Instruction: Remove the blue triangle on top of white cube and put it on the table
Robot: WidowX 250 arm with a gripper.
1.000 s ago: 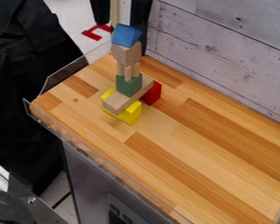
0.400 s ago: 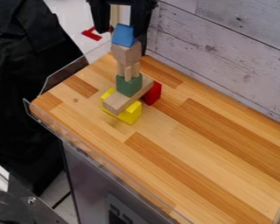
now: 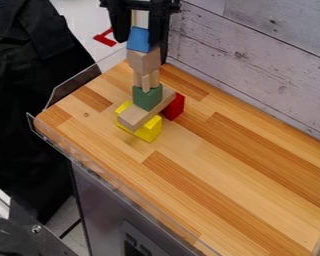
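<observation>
At the upper left, the black gripper [image 3: 139, 40] hangs at the top of a block tower, one finger on each side of the blue triangle [image 3: 138, 40] and shut on it. The blue piece rests on a plain wooden cube [image 3: 144, 61]; no white cube is visible. Thin wooden pieces [image 3: 146, 80] hold up that cube, with a green block [image 3: 148, 97] under them. Below the green block lies a wooden plank [image 3: 137, 117] over a yellow block [image 3: 150, 131]. The wooden table [image 3: 216, 185] spreads out around the tower's foot.
A red block [image 3: 174, 107] stands at the right of the tower's base. Clear plastic edging [image 3: 74, 84] borders the table's left side. A whitewashed plank wall [image 3: 256, 60] runs along the back right.
The gripper has come down around the blue triangle, and the gap between its fingers has narrowed. The blue piece looks turned and narrower than before. The blocks below it have not moved.
</observation>
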